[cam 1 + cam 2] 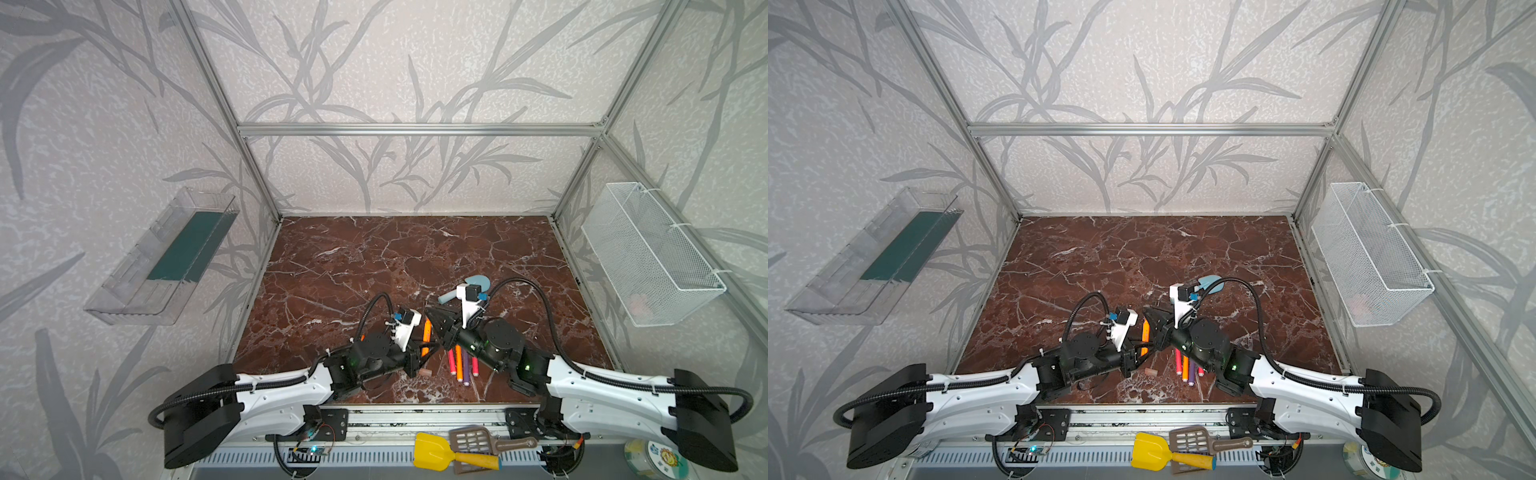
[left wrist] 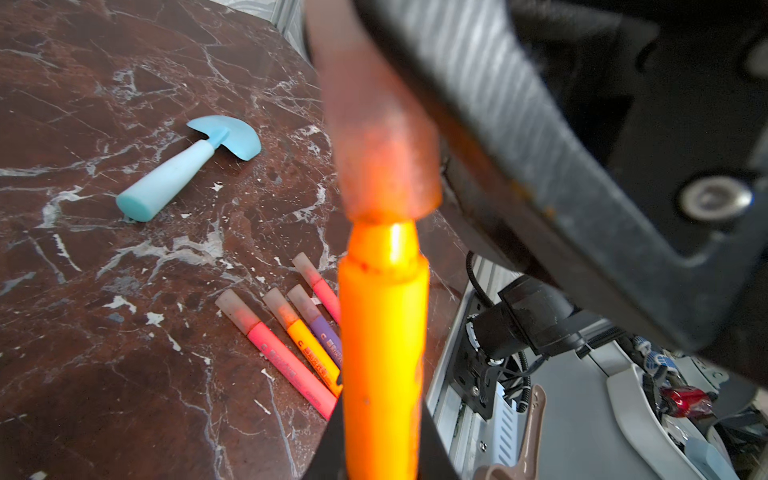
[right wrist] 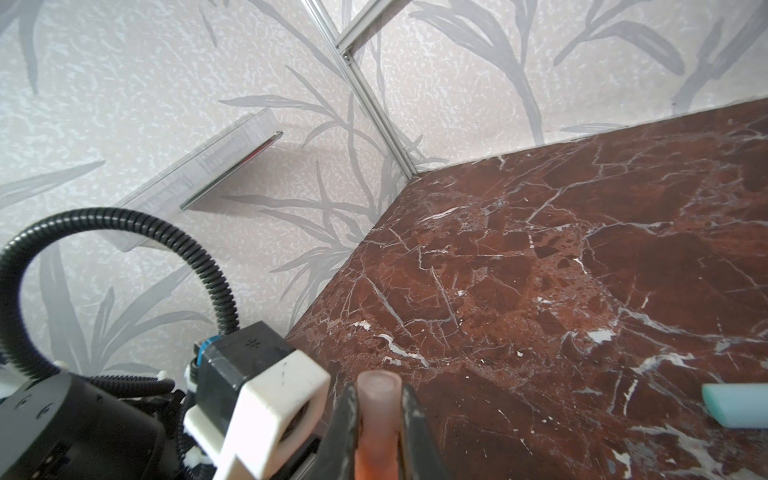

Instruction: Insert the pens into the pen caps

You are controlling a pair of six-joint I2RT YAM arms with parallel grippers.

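My left gripper (image 2: 382,436) is shut on an orange pen (image 2: 382,332), seen in both top views (image 1: 427,332) (image 1: 1145,332). My right gripper (image 3: 378,399) is shut on a pale pinkish pen cap (image 3: 377,390). The two meet over the table's front middle. In the left wrist view the pen's tip sits inside that cap (image 2: 382,166), and a short stretch of its narrower neck shows below the cap's rim. Several capped pens (image 2: 307,345) (image 1: 461,365) lie side by side under the right arm. One loose pen cap (image 1: 424,372) (image 1: 1152,371) lies beside the left gripper.
A light-blue toy shovel (image 1: 469,286) (image 2: 187,166) lies just behind the grippers. A yellow shovel (image 1: 432,451) and a brown slotted scoop (image 1: 473,440) rest on the front rail. A wire basket (image 1: 652,253) hangs on the right wall, a clear tray (image 1: 166,257) on the left.
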